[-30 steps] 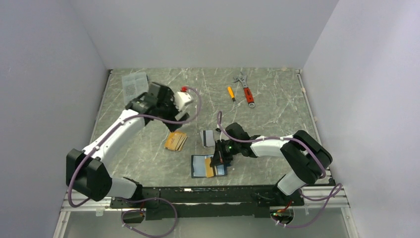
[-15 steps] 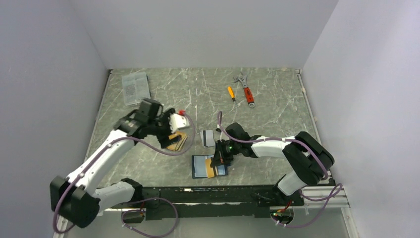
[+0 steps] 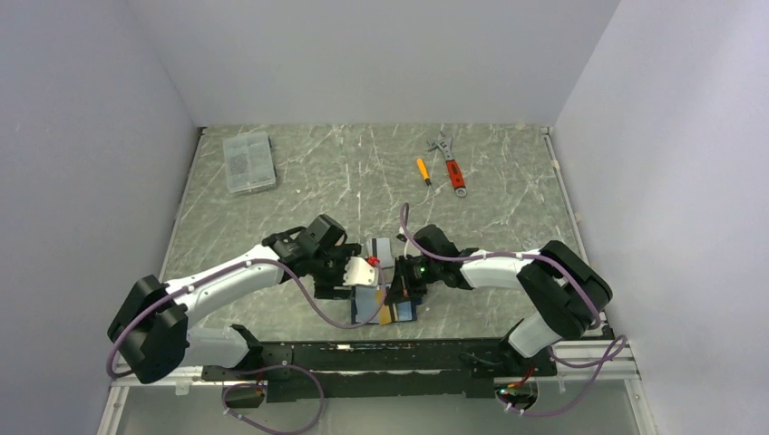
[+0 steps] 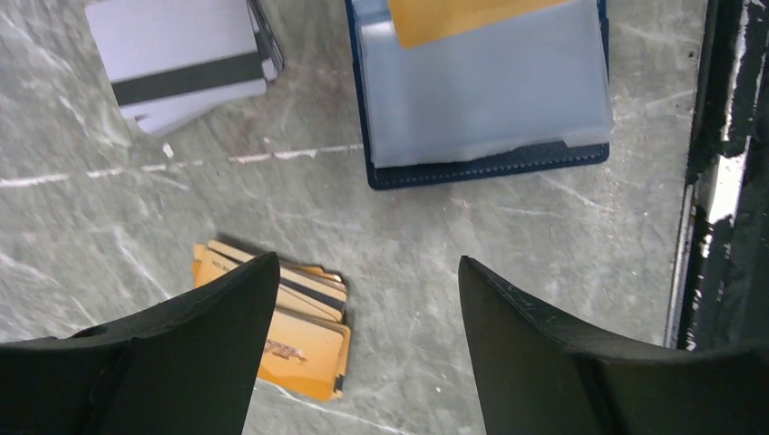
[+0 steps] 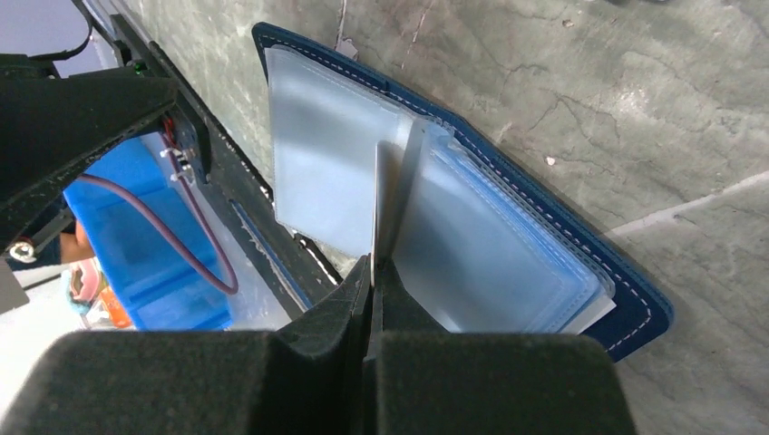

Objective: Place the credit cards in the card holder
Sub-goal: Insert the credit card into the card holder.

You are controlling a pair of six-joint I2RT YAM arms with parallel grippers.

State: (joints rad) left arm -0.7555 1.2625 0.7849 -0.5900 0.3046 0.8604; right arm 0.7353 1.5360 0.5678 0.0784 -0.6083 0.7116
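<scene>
The navy card holder [image 3: 365, 306] [image 4: 481, 100] lies open near the front edge, and an orange card [image 4: 453, 14] sticks out of one clear sleeve. My right gripper [image 3: 402, 292] [image 5: 374, 265] is shut on a clear sleeve of the card holder [image 5: 562, 237], holding that leaf upright. My left gripper [image 3: 340, 283] [image 4: 365, 281] hovers open over the table with nothing between its fingers. A stack of orange credit cards [image 4: 295, 331] lies partly under its left finger. White-grey cards [image 3: 381, 252] [image 4: 181, 63] with a black stripe lie just behind the holder.
A clear plastic box [image 3: 248, 161] sits at the back left. A red-handled wrench [image 3: 451, 163] and an orange screwdriver [image 3: 423, 170] lie at the back right. The black front rail [image 4: 725, 181] runs close beside the holder.
My left arm swung from the back left down to the centre front, over the orange cards beside the holder, and its jaws narrowed a little. The right arm has not moved.
</scene>
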